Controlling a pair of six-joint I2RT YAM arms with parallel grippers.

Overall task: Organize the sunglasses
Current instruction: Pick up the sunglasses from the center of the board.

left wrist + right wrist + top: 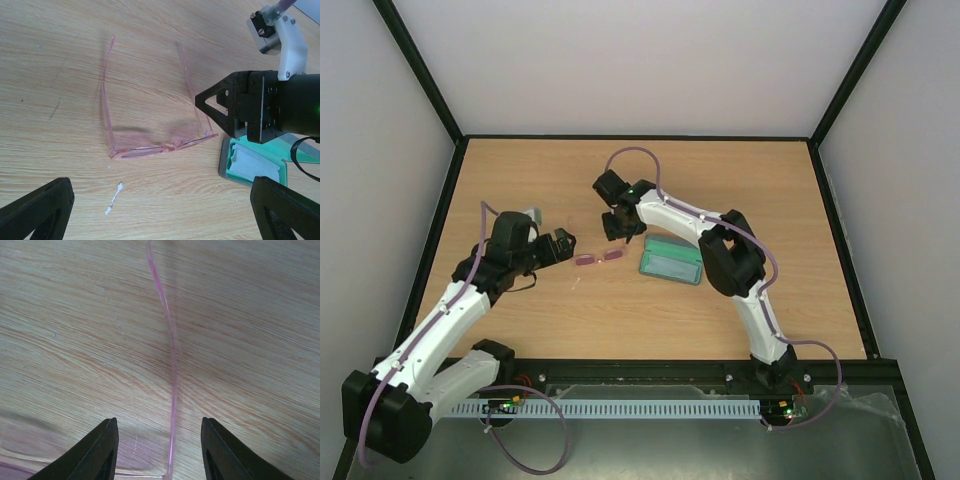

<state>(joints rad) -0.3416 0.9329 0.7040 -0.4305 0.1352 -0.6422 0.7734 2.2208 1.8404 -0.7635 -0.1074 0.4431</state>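
The pink sunglasses (pixel 599 258) lie on the wooden table with both arms unfolded, pointing away from the arms' bases. In the left wrist view their front (pixel 150 149) lies just ahead of my open left gripper (pixel 160 220), which is empty and apart from them. My right gripper (pixel 620 228) hangs over the right arm of the glasses. In the right wrist view that thin pink arm (pixel 172 365) runs between the open fingers (pixel 100 450) of the right gripper (pixel 160 452), untouched. The right gripper also shows in the left wrist view (pixel 220 105).
An open oblong case (pixel 671 261) with a teal lining lies right of the glasses; in the left wrist view its grey rim (pixel 223 159) shows, with a light blue cloth (pixel 255 162) inside. A small white scrap (pixel 114 197) lies near the left gripper.
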